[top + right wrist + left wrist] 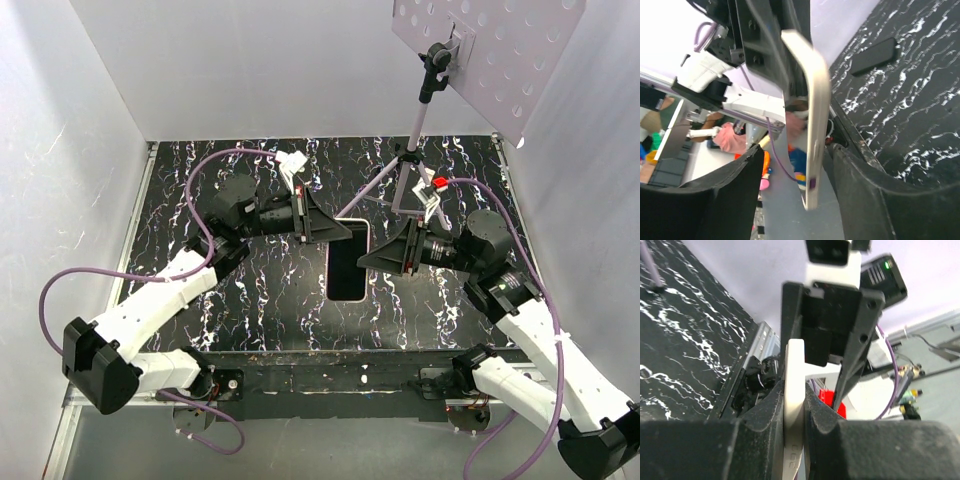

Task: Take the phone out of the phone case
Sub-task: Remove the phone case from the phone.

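Cream phone case (795,365) pinched in left tool (794,402); right tool (795,170) spread around it.

Black marble-pattern tabletop (250,300) with white veins. Dark rectangular phone in pale-rimmed case (346,272) sits at centre, between the arms. Left gripper (338,233) is at its upper left corner and right gripper (370,257) at its right edge. Thin grey tripod (418,130) stands behind.

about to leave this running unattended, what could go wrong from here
1. Only the left gripper is clamped on the cased phone, and by a thin edge, so it could pivot or slip out.
2. The right gripper is open, its jaws close around the case. Moving it carelessly could knock the phone loose.
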`<state>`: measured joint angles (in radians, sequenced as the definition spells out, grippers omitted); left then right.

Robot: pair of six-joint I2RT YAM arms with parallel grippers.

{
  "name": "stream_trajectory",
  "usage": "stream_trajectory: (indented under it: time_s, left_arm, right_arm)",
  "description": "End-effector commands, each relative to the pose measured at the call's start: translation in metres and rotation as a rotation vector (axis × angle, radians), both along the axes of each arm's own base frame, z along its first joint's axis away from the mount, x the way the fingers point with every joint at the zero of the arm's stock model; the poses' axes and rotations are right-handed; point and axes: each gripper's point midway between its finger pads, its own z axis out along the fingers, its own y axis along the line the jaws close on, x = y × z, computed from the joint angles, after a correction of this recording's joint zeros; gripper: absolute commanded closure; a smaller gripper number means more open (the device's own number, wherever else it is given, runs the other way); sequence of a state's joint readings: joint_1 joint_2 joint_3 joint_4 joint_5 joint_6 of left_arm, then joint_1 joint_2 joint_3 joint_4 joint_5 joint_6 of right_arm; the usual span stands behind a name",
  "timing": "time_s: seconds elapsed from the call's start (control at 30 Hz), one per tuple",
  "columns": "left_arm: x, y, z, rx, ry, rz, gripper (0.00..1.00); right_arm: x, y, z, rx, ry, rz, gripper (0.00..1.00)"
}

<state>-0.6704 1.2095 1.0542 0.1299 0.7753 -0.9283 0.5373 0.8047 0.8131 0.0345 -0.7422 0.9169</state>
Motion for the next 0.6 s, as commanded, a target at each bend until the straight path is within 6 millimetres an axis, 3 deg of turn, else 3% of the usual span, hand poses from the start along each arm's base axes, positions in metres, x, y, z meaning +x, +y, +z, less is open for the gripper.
stream_trajectory:
  time_s: [0.0, 0.13, 0.3, 0.47, 0.57]
  left_arm:
    - [0.021, 0.017, 0.027, -0.025, 0.037, 0.105, 1.0]
    - [0.033, 0.023, 0.027, -0.052, 0.1, 0.124, 1.0]
    - [0.04, 0.031, 0.038, -0.099, 0.126, 0.123, 1.0]
    - [0.037, 0.034, 0.044, -0.109, 0.119, 0.096, 1.0]
    - [0.034, 0.033, 0.044, -0.116, 0.127, 0.068, 1.0]
  right_arm:
    - [-0.006, -0.007, -0.009, -0.065, -0.029, -0.013, 0.34]
    - [-0.02, 0.0, -0.011, -0.011, -0.032, 0.056, 0.3]
    - [-0.038, 0.012, -0.009, 0.014, -0.068, 0.142, 0.33]
    - [-0.042, 0.02, -0.008, 0.018, -0.082, 0.205, 0.47]
    - [-0.04, 0.021, -0.005, 0.016, -0.102, 0.207, 0.48]
